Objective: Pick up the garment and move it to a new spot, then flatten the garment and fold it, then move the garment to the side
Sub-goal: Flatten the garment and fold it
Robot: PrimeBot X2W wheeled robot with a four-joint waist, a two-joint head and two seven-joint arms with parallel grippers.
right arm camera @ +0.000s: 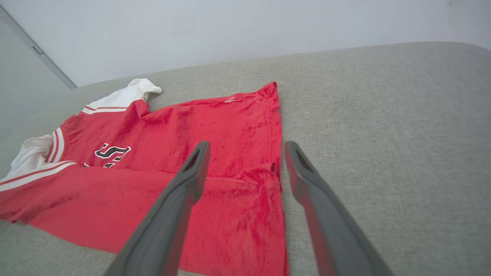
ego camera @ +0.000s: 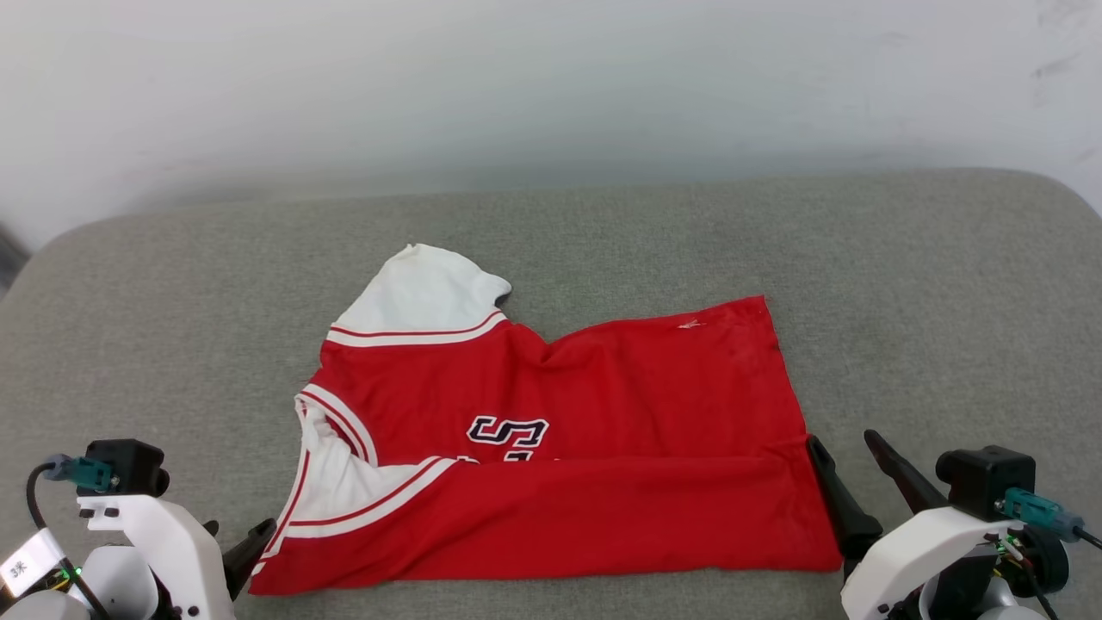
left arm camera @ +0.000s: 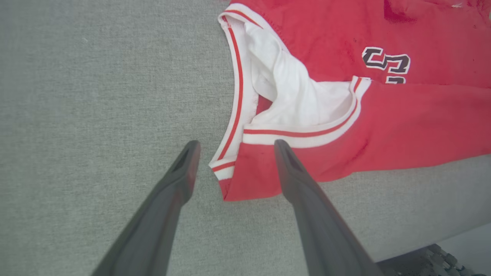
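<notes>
Item: red thin-fabric sports jersey (ego camera: 603, 413), white-sleeved; lay central on grey padded surface (ego camera: 904, 275), near edge folded over black lettering (ego camera: 508, 430). Stood open, empty, at its near corners: left pincer (left arm camera: 236, 147), right pincer (ego camera: 842, 441). Folding seemingly underway; next fold called for gripping both corners.

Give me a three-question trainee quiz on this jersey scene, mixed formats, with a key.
1. True or false: a fold of the garment covers the bottom of its black lettering.
2. The left gripper is: A) shut on a sleeve; B) open, at the garment's corner; C) shut on the hem.
3. Fill in: in the head view, the far sleeve is coloured ___.
Key: 1 true; 2 B; 3 white.
</notes>
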